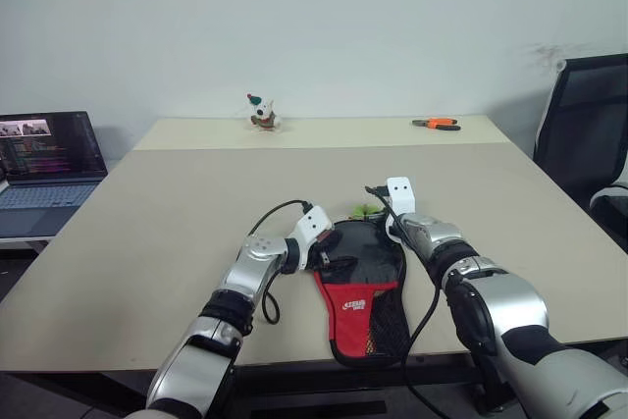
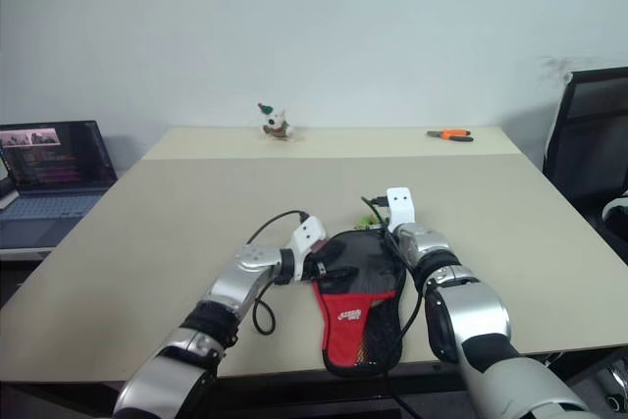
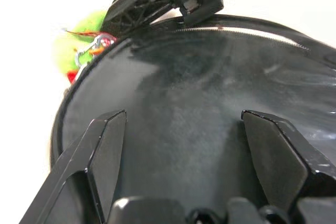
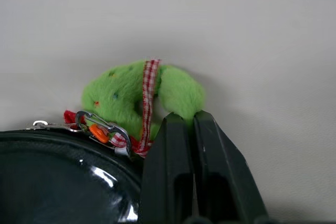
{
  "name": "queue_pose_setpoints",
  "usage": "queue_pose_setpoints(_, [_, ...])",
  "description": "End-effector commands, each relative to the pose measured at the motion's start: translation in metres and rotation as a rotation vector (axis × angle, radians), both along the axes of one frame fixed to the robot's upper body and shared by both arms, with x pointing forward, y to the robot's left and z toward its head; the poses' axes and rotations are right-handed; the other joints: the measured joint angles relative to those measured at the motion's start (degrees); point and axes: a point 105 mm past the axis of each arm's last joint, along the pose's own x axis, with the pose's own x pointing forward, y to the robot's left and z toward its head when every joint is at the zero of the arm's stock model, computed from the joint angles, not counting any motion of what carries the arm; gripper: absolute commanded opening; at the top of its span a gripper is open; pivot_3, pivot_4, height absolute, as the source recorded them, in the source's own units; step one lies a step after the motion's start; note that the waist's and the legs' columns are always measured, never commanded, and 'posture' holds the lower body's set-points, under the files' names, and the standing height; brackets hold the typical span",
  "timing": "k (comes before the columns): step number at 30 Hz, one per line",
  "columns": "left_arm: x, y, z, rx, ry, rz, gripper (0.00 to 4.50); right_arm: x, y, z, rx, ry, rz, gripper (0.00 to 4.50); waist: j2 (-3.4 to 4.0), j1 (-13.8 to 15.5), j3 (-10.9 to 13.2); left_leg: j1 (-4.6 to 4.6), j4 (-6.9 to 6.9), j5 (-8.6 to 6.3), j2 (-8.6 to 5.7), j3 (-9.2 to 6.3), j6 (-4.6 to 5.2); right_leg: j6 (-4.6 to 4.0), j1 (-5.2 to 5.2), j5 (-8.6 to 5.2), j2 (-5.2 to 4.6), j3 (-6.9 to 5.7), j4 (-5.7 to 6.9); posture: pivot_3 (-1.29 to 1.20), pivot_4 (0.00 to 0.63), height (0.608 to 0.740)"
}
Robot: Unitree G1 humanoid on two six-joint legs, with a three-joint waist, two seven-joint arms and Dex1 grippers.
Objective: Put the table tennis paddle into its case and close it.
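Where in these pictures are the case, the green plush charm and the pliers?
case (image 1: 355, 303): left eye view, on its red printed panel.
green plush charm (image 4: 118, 98): right wrist view, on its fuzzy body.
pliers (image 1: 437, 124): left eye view, on the orange handles.

Office, open laptop (image 1: 49, 159) showing code, black mesh chair (image 1: 587, 125), plain beige table (image 1: 177, 203)

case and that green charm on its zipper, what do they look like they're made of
The case: seemingly soft synthetic fabric; its round black part looks glossy, perhaps coated, since it throws highlights; red printed panel and open mesh nearer the robot. Green charm: fuzzy plush, judging by its fluffy surface, with a red-checked ribbon; its clip looks like shiny metal.
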Motion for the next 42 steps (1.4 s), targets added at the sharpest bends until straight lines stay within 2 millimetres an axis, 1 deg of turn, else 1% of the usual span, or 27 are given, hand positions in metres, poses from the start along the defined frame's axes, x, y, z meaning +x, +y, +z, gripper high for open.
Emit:
queue_pose_setpoints(1, [-0.001,-0.017,0.003,0.036,-0.034,-0.083,3.84,0.004,0.006,0.018,0.013,-0.04,0.011,0.03,0.0,0.1,0.0,-0.01,0.0,0.0,0.0,0.0,0.0,0.0,0.0,0.0,0.0,-0.01,0.0,0.0,0.15,0.74])
queue_pose_setpoints(5, [-0.007,-0.011,-0.024,0.122,0.015,-0.114,3.84,0.005,0.006,0.021,0.02,-0.045,0.009,0.03,0.0,0.2,0.0,0.0,0.01,0.0,-0.01,0.0,0.0,0.02,0.01,0.01,-0.01,0.01,0.0,0.0,0.15,0.74])
queue_pose_setpoints(7, [-0.01,-0.008,-0.035,0.137,0.045,-0.114,3.84,0.006,0.005,0.022,0.024,-0.047,0.006,0.03,0.0,0.2,0.0,0.0,0.01,0.0,-0.01,-0.01,0.0,0.02,0.02,0.01,-0.01,0.0,0.0,0.0,0.15,0.74])
queue_pose_setpoints(12, [-0.018,-0.003,-0.052,0.154,0.087,-0.118,3.84,0.008,-0.009,0.025,0.041,-0.047,-0.042,0.03,0.01,0.2,-0.1,0.02,0.02,0.0,0.0,-0.01,0.0,0.03,0.05,0.01,-0.01,0.0,0.0,0.0,0.15,0.74])
queue_pose_setpoints(16, [-0.02,-0.003,-0.057,0.151,0.101,-0.118,3.84,0.01,-0.023,0.026,0.038,-0.051,-0.078,0.03,0.02,0.3,-0.1,0.02,0.01,0.0,-0.01,-0.02,0.0,0.04,0.06,0.01,-0.04,-0.01,-0.01,0.0,0.15,0.74])
queue_pose_setpoints(18, [-0.02,-0.004,-0.058,0.148,0.107,-0.114,3.84,0.011,-0.035,0.028,0.038,-0.057,-0.11,0.03,0.03,0.3,-0.1,0.02,0.01,0.0,-0.02,-0.01,0.0,0.04,0.06,0.01,-0.04,0.01,-0.02,0.0,0.15,0.74])
queue_pose_setpoints(21, [-0.02,-0.006,-0.059,0.145,0.109,-0.114,3.84,0.012,-0.046,0.031,0.024,-0.068,-0.126,0.03,0.13,0.3,-0.2,0.02,0.01,0.0,-0.04,-0.01,0.0,0.05,0.08,0.01,-0.04,0.0,-0.03,0.0,0.15,0.74])
queue_pose_setpoints(26, [-0.021,-0.008,-0.061,0.144,0.115,-0.113,3.84,0.011,-0.06,0.033,-0.023,-0.077,-0.111,0.03,0.2,0.5,-0.3,0.03,0.02,0.0,-0.09,-0.03,0.01,0.09,0.13,0.0,-0.07,-0.01,-0.04,0.0,0.15,0.74])
queue_pose_setpoints(30, [-0.02,-0.008,-0.062,0.142,0.119,-0.098,3.84,0.007,-0.082,0.029,-0.107,-0.06,-0.072,0.03,0.23,0.8,-0.3,0.03,0.03,0.0,-0.14,-0.04,0.01,0.15,0.16,-0.01,-0.11,0.0,-0.08,0.0,0.15,0.74])
queue_pose_setpoints(35, [-0.018,-0.016,-0.059,0.132,0.111,-0.099,3.84,-0.008,-0.11,0.022,-0.198,-0.003,0.022,0.03,0.36,1.5,-0.4,0.05,0.05,-0.02,-0.22,-0.07,0.03,0.24,0.26,-0.03,-0.18,-0.03,-0.11,0.0,0.15,0.74])
queue_pose_setpoints(38, [-0.018,-0.018,-0.059,0.132,0.11,-0.103,3.84,-0.018,-0.115,0.022,-0.217,0.016,0.073,0.03,0.46,1.6,-0.4,0.06,0.12,-0.03,-0.24,-0.08,0.05,0.27,0.3,-0.04,-0.18,-0.03,-0.11,0.0,0.15,0.74])
queue_pose_setpoints(40, [-0.018,-0.022,-0.058,0.134,0.103,-0.111,3.84,-0.039,-0.122,0.022,-0.24,0.037,0.154,0.03,0.58,1.9,-0.5,0.08,0.13,-0.03,-0.3,-0.07,0.05,0.29,0.32,-0.04,-0.17,-0.02,-0.1,0.0,0.15,0.74])
queue_pose_setpoints(42, [-0.018,-0.027,-0.056,0.133,0.098,-0.12,3.84,-0.075,-0.123,0.022,-0.253,0.074,0.264,0.03,0.69,2.5,-0.6,-0.07,0.17,-0.03,-0.35,-0.36,0.06,0.42,0.35,-0.13,-0.16,-0.04,-0.16,0.0,0.15,0.74])
